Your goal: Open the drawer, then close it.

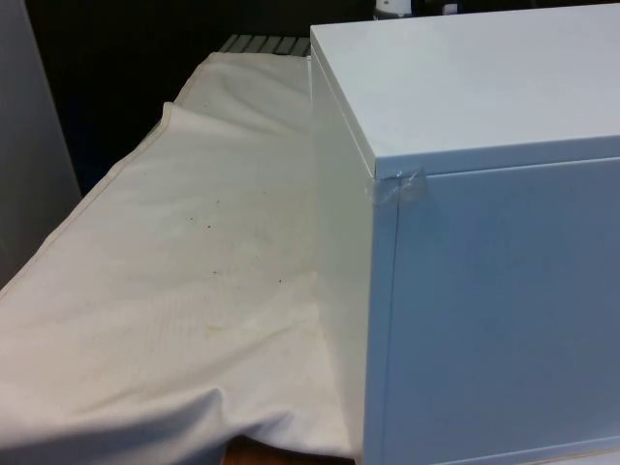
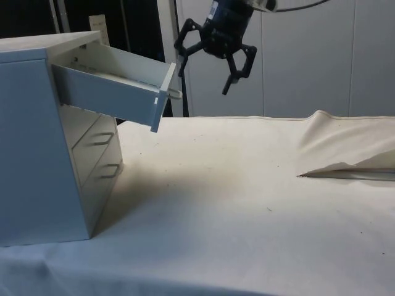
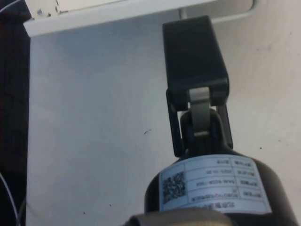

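Note:
A white chest of drawers [image 2: 31,148] stands at the side view's left end of the table. Its top drawer [image 2: 114,86] is pulled far out and sags downward at the front, with its handle [image 2: 175,94] pointing toward the gripper. My black gripper [image 2: 205,80] hangs in the air just beyond and slightly above that handle, open, with nothing between its fingers. In the wrist view one black finger [image 3: 195,56] points toward the drawer's front edge [image 3: 117,14] and the handle [image 3: 225,14]. The front view has the chest's plain back and top [image 1: 484,97] at its right.
Two lower drawers with handles [image 2: 102,139] [image 2: 111,171] are shut. The white cloth [image 2: 234,203] covers the table and is bunched into a raised fold [image 2: 345,145] at the side view's right. In the front view the cloth [image 1: 174,291] lies open to the chest's left.

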Action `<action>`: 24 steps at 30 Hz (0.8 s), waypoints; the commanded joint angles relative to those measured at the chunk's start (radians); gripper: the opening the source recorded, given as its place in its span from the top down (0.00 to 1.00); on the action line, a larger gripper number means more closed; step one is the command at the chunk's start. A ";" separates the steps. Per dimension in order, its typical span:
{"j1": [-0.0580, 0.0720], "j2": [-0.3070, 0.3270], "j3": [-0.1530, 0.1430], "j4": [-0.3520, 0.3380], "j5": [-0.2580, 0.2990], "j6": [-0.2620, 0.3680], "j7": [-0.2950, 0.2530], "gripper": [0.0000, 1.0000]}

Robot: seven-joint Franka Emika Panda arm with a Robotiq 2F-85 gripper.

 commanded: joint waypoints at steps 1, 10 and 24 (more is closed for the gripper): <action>-0.004 -0.002 0.005 -0.015 -0.003 0.024 0.004 0.00; -0.005 0.025 0.005 -0.047 -0.006 0.083 -0.005 0.00; 0.000 0.080 0.002 -0.066 -0.001 0.173 -0.017 0.49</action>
